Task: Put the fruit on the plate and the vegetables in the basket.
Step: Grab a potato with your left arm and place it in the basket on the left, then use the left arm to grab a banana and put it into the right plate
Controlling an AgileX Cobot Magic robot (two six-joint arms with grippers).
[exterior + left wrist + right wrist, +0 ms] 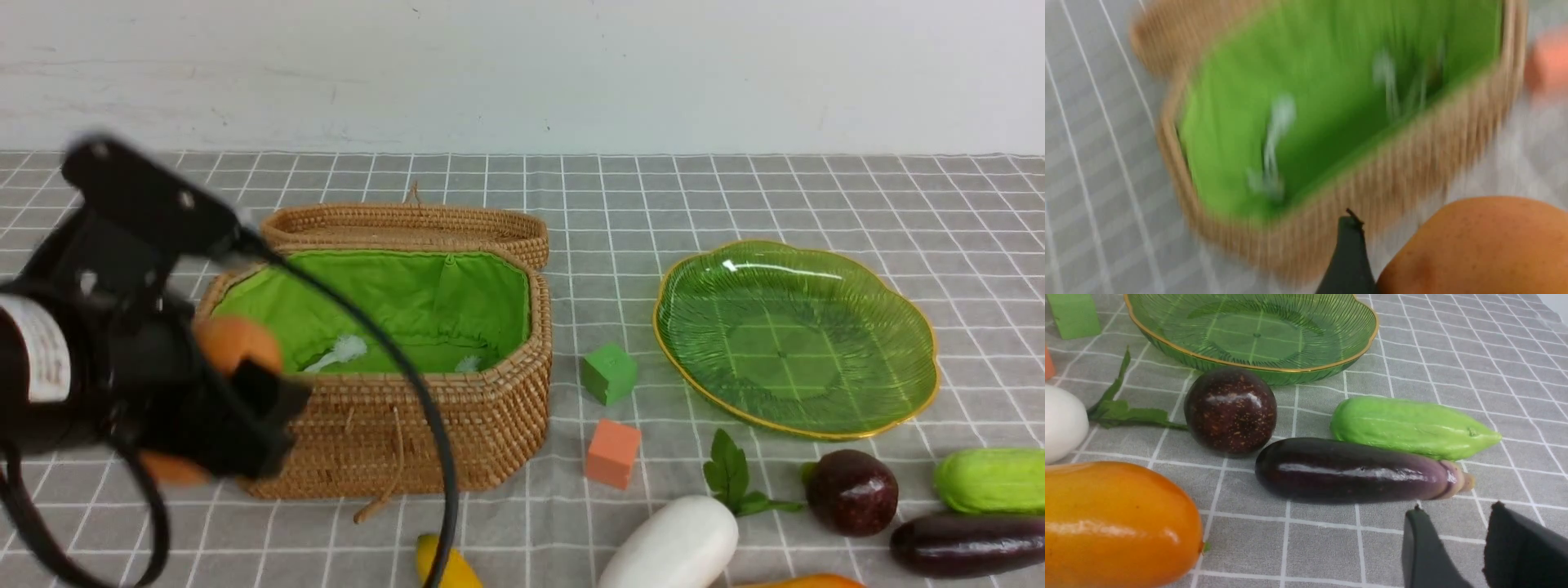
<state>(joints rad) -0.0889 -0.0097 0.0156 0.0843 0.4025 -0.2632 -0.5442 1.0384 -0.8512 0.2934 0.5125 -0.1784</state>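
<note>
Beside the green-lined woven rattan basket (457,425), the left gripper (220,408) clamped a rounded orange-brown potato (238,343), seemingly due to be carried over and dropped in next; the right gripper (1457,526) gaped empty.

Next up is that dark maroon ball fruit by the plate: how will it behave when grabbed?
The maroon fruit looks nearly round, so a nudge would probably send it rolling. Its glossy skin shows a bright highlight, so it may slip unless gripped across its middle. It seems rigid, not floppy.
</note>
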